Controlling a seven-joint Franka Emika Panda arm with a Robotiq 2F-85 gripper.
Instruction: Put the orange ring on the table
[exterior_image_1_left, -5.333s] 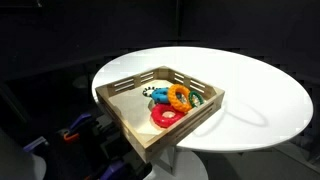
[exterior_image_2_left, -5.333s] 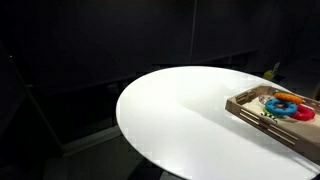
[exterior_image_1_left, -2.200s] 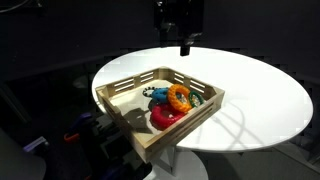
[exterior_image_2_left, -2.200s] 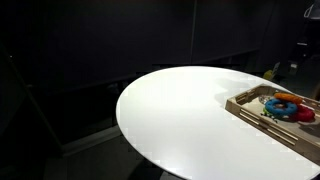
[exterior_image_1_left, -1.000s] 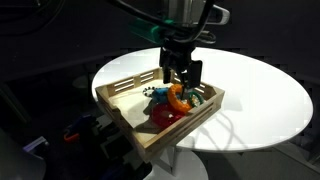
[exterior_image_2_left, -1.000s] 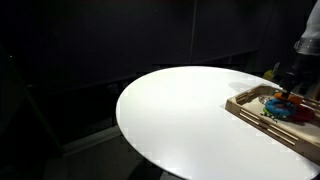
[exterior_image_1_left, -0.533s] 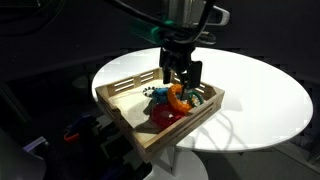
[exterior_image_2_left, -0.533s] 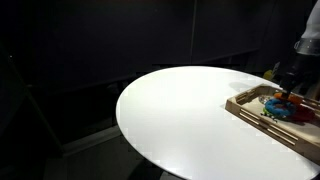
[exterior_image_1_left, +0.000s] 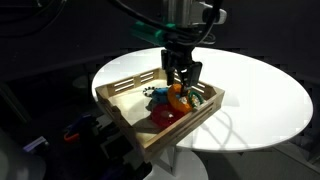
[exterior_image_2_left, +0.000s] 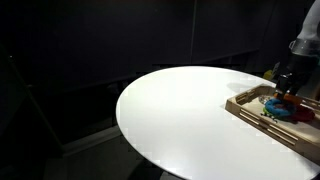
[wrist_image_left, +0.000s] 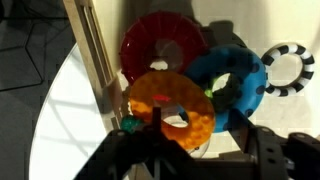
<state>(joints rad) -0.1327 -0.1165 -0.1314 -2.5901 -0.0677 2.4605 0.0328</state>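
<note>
White tabletop (exterior_image_1_left: 270, 90), centre frame: wooden tray (exterior_image_1_left: 125, 88) holding orange ring (wrist_image_left: 160, 95); claw (exterior_image_1_left: 181, 84) jaws apart, astride ring, apparently for lifting.

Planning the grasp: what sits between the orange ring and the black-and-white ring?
The blue ring, partly under the orange ring, as the wrist view shows.

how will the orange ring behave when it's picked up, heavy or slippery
Probably light: the orange ring looks like a small toy. Its rim looks bumpy, which should give the claw grip, so likely not slippery. It lies over the red ring and blue ring, so it may tip or roll if nudged.
</note>
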